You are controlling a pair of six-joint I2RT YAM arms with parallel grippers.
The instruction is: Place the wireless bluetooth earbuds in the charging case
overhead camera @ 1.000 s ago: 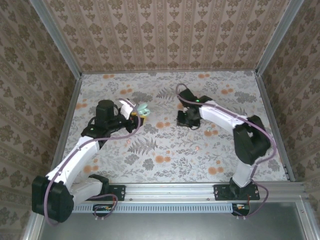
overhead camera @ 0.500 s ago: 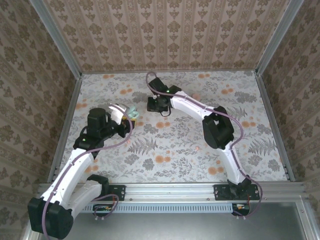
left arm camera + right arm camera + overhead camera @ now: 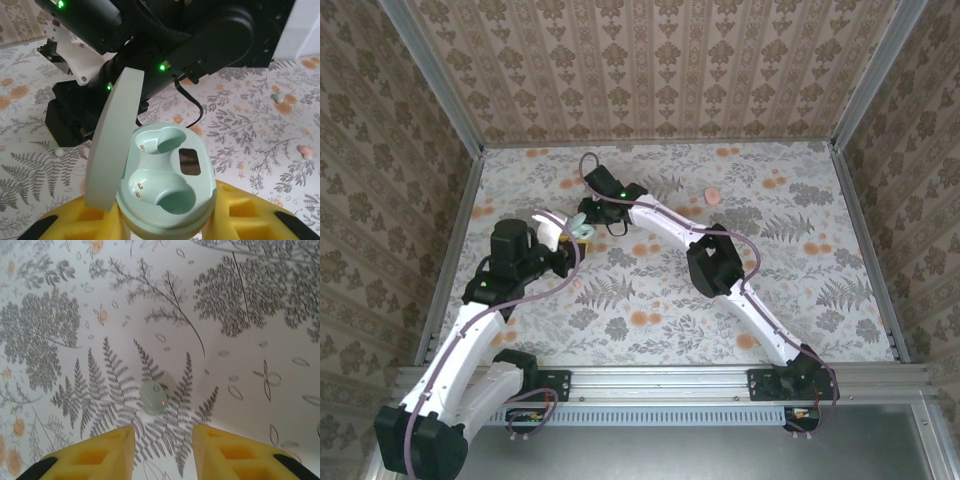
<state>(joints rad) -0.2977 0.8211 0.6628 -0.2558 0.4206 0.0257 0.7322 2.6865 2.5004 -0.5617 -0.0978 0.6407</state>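
The left gripper [image 3: 167, 222] is clamped on the open charging case [image 3: 167, 185]. The right gripper [image 3: 162, 452] has its fingers apart, with a mint earbud [image 3: 153, 398] on the table [image 3: 260, 365] just past them. The right arm [image 3: 200, 40] crowds close behind the case. Other earbuds [image 3: 278, 96] lie aside, with open room around them.

Smooth matt mint plastic on the charging case [image 3: 167, 192]; smooth pale plastic earbud [image 3: 153, 398]; matt printed desk [image 3: 240, 365] covering; dull yellow right claw [image 3: 162, 440] pads [image 3: 100, 454].
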